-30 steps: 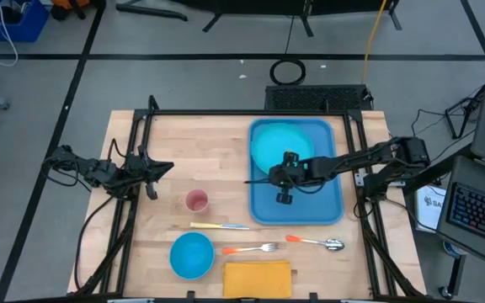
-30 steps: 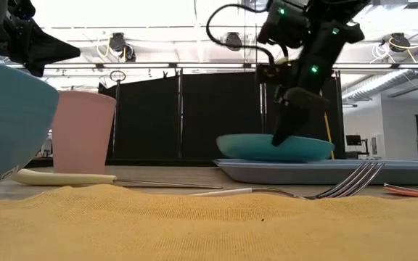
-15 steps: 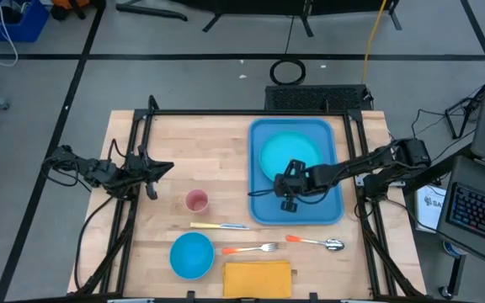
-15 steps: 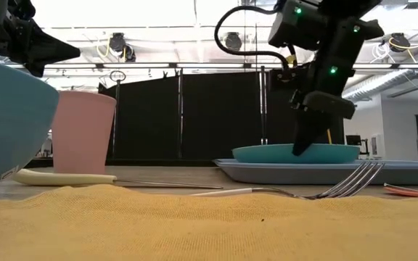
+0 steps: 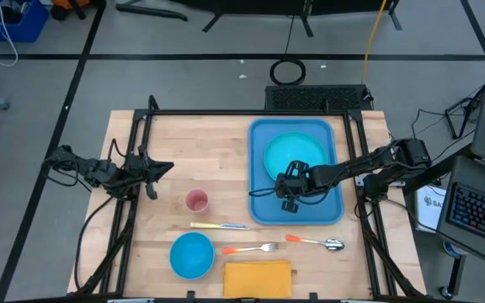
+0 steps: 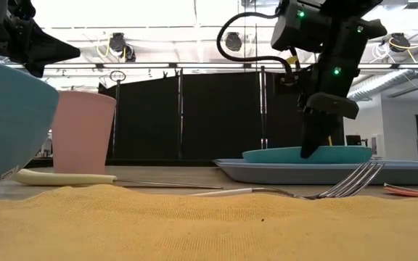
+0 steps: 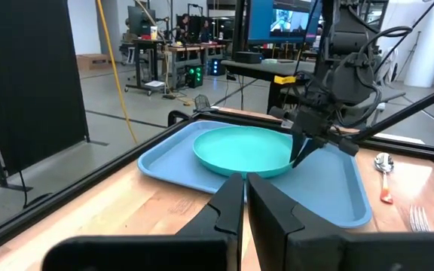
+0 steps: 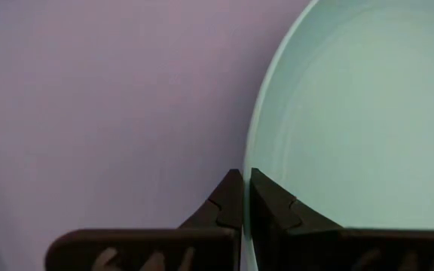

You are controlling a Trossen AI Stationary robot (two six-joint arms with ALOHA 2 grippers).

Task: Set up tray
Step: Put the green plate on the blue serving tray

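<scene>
While your right gripper (image 5: 288, 204) sits over the near half of the tray (image 5: 320, 210), the turquoise plate (image 5: 296, 156) has slid from the tray's left edge a second ago to a spot centred across its width, and the gripper has drawn back toward the table's front with it; your left arm has not moved, and nothing else on the table has shifted.

The tray holds only the plate, which lies flat in its far half; the blue bowl (image 5: 192, 255) and the pink cup (image 5: 196, 201) stand on the bare wood, and you cannot see inside them well enough to tell their contents; the fork (image 5: 251, 249), spoon (image 5: 317, 243) and knife (image 5: 219, 225) lie on the table in front of the tray, and the yellow napkin (image 5: 258, 279) lies at the front edge.

The tray lies on the right side of the table, directly under your right gripper; its fingers (image 8: 236, 199) are pressed shut, tips at the plate's near rim, the rim running right at the seam between them; whether they pinch it you cannot tell. Your left gripper (image 5: 149, 180) hovers at the table's left side, well apart from the tray, fingers (image 7: 232, 203) all but closed on nothing.
</scene>
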